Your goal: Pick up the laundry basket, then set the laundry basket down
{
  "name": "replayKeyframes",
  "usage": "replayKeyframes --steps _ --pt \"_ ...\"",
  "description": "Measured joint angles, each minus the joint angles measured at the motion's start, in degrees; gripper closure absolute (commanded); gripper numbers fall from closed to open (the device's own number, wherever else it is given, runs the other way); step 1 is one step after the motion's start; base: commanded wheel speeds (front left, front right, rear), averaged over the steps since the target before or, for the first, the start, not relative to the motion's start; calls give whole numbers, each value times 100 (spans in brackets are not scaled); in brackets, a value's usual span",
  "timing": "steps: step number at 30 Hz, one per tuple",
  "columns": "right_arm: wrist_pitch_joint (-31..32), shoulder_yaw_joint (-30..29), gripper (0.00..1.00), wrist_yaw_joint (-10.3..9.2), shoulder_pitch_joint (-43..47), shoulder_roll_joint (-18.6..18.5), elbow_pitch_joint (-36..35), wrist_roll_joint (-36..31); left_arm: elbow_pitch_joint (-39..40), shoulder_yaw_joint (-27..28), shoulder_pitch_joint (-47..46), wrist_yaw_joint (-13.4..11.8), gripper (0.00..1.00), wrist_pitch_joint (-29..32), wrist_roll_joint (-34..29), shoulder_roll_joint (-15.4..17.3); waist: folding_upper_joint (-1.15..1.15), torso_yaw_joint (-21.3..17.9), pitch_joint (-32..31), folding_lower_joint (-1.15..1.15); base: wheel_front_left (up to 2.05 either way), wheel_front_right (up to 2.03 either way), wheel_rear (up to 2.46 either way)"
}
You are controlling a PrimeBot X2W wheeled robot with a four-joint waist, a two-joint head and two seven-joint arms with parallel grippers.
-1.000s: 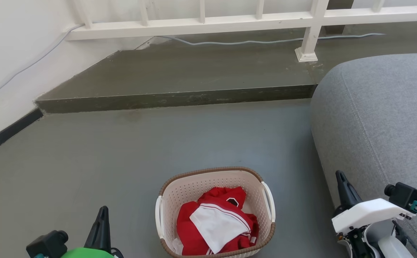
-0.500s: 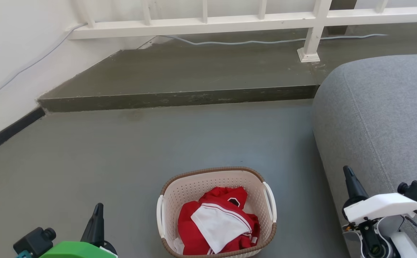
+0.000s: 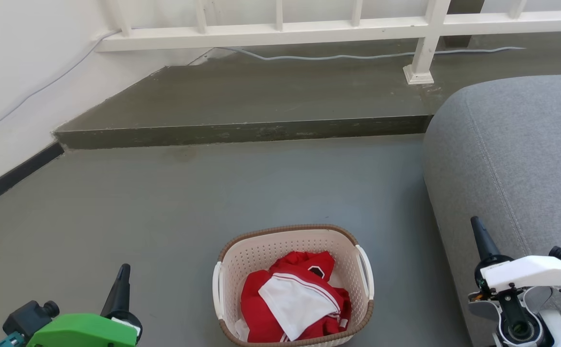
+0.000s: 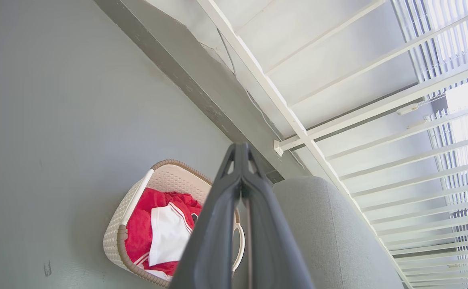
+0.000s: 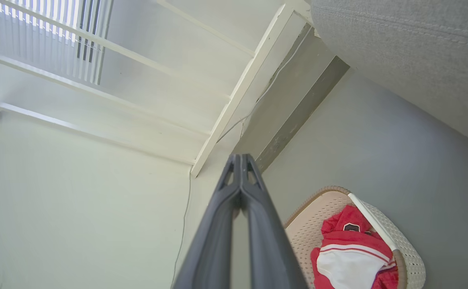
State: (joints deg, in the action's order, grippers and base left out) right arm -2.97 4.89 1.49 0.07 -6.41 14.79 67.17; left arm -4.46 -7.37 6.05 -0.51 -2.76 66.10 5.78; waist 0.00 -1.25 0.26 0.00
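1. The laundry basket (image 3: 266, 253) stands upright on the grey floor (image 3: 164, 202), mouth up. It holds a crumpled red garment (image 3: 261, 313) with a white garment (image 3: 292, 303) lying on top. The pile stays below the brown rim.
2. The left tool (image 3: 124, 272) is off the basket's left side and well apart from it. In the left wrist view its two fingers (image 4: 217, 224) are pressed together at the tips, closed on nothing.
3. The right tool (image 3: 478, 230) is off the basket's right side, also well apart and in front of the grey sofa (image 3: 511, 159). In the right wrist view it is closed and empty too.
4. The sofa is near the basket's right side. Beyond the basket are bare floor, then a raised step (image 3: 241, 130), a white railing (image 3: 280, 31) and a grey cable (image 3: 319, 57).
5. Nothing lies between either tool and the basket.
6. The left handle (image 3: 216, 289) faces the left tool and the right handle (image 3: 366, 272) faces the right tool. The long axis cannot be told for certain because of foreshortening.
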Motion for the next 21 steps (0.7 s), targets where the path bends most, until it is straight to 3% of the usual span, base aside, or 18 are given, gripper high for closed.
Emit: replayKeyframes --steps 21 --pt "378 -513 100 271 -162 109 12 1514 -436 268 -383 349 100 197 1755 47 0 69 -2 0 0 0 0"
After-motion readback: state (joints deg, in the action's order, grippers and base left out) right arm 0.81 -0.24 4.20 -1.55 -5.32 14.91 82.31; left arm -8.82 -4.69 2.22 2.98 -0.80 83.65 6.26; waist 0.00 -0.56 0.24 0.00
